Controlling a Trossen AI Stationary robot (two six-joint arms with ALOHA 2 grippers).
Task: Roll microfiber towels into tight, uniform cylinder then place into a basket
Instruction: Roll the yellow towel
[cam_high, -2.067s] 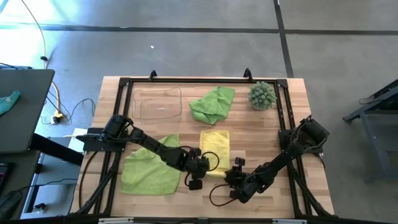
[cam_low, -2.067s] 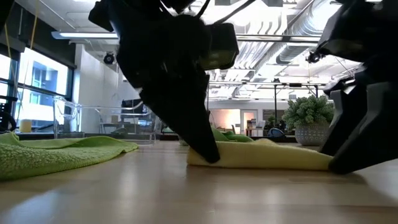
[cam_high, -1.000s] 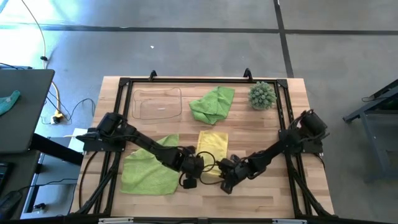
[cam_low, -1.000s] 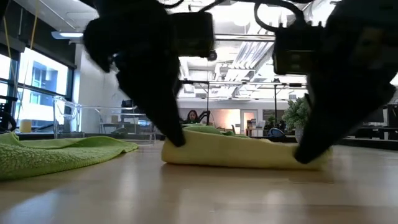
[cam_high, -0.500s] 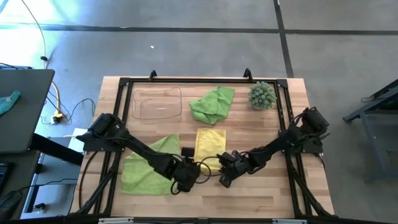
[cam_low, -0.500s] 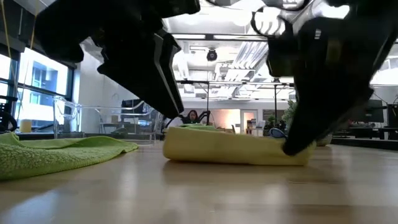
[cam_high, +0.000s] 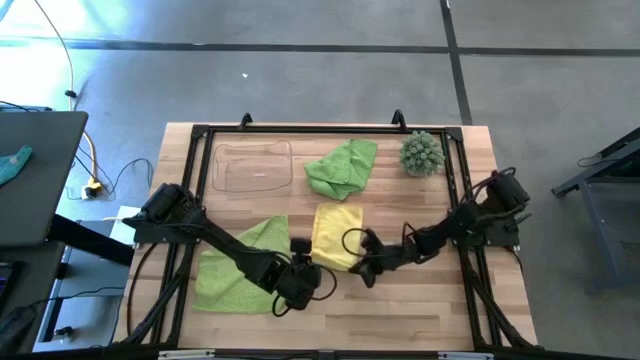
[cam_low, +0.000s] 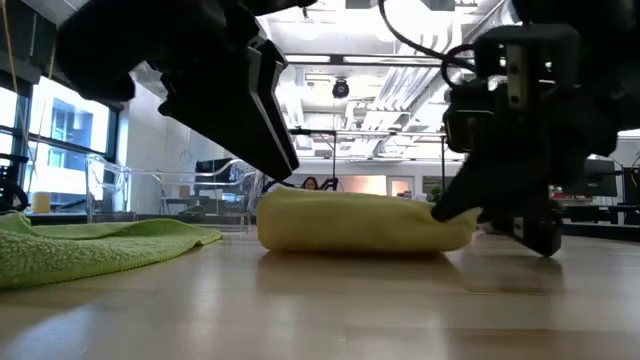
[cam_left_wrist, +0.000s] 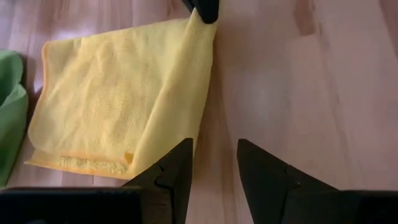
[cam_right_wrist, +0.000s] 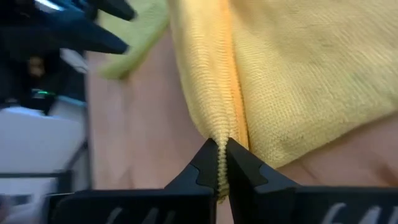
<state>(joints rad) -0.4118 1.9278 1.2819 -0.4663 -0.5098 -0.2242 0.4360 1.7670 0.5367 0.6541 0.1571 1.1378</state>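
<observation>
A yellow towel (cam_high: 337, 236) lies folded on the table's middle, its near part doubled over into a thick pad (cam_low: 360, 224). My right gripper (cam_high: 364, 266) is shut on its near right corner. My left gripper (cam_high: 318, 283) stands open just near of the towel's near left corner, with only bare wood between its fingers (cam_left_wrist: 214, 165). One lime green towel (cam_high: 240, 266) lies flat at the near left. Another (cam_high: 341, 166) lies crumpled at the far middle. The clear basket (cam_high: 222, 170) rests at the far left. My right gripper pinches the yellow towel's near right corner (cam_right_wrist: 219, 134) between its two fingers, on a doubled edge of what looks like two layers. The fingers come in low from the table's right. The rest of the towel lies on the table, slack.
A spiky green ball plant (cam_high: 422, 153) stands at the far right. A black frame (cam_high: 300, 129) runs round the tabletop. Bare wood lies along the near edge (cam_high: 400, 320). A small teal cloth (cam_high: 14, 162) lies on a side surface left of the table.
My right gripper has gone toward the far edge and a little left with the towel's near right corner. The near edge has been carried over the towel, which is now shorter and thicker. My left gripper has let go of the near left corner and risen.
</observation>
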